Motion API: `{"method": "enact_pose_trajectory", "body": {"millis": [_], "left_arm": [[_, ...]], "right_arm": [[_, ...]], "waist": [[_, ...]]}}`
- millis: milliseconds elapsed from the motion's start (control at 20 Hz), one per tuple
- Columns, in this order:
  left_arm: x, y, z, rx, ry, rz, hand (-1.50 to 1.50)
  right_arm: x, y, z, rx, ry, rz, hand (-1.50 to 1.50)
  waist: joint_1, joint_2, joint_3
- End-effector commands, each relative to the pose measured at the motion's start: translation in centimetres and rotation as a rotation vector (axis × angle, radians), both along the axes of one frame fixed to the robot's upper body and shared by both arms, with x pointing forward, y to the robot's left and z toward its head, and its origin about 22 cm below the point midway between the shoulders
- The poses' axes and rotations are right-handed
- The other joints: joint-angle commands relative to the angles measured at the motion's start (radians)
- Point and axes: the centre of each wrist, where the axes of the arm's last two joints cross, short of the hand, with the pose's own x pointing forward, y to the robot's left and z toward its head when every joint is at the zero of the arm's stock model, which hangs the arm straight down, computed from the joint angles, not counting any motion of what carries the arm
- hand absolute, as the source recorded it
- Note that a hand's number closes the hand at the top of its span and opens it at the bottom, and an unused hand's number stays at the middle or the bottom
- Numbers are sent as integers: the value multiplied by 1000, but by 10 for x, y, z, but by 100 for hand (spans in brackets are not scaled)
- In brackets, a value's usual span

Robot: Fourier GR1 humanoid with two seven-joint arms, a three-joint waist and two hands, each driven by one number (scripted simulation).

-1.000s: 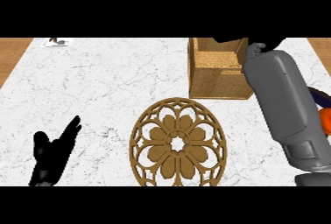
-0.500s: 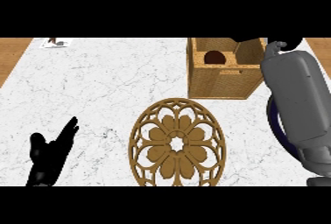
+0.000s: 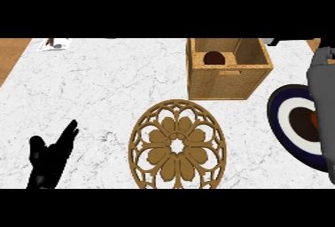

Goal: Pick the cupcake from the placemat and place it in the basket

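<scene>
While the white marbled counter (image 3: pixel 118 88) fills most of the frame, its items are listed as follows.

Item: woven basket (image 3: pixel 226 84), upper right of centre, open-topped and square. A dark brown rounded thing, the cupcake (image 3: pixel 212 58), lies inside it left of the middle, just behind the front rim.

Item: round tan placemat (image 3: pixel 177 146) with cut-out flower tracery, lower centre, just below the basket. Nothing rests on it.

Item: round plate (image 3: pixel 288 119) in dark blue and white rings with a dark centre, right edge, partly covered by a grey forearm (image 3: pixel 322 97) that runs up the right border. An orange thing shows at the forearm's edge on the plate; what it is cannot be told.

Item: left hand (image 3: pixel 51 157), black, lower left, fingers straight and spread, pointing up and right, holding nothing.

Item: right hand, out of sight; only its forearm shows, so whether its fingers are spread or closed cannot be told.

Item: small pale object (image 3: pixel 53 44), upper left corner, too small to identify. Wooden floor (image 3: pixel 13 53) borders the counter at far left.
</scene>
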Motion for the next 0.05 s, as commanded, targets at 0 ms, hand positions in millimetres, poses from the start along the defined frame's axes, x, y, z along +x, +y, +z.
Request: {"method": "enact_pose_trajectory", "body": {"millis": [0], "left_arm": [[-15,5,-9,-10,120,24,0]], "right_arm": [[-33,-35,1,34,-2,-40,-150]], "waist": [[-8,5,-12]]}}
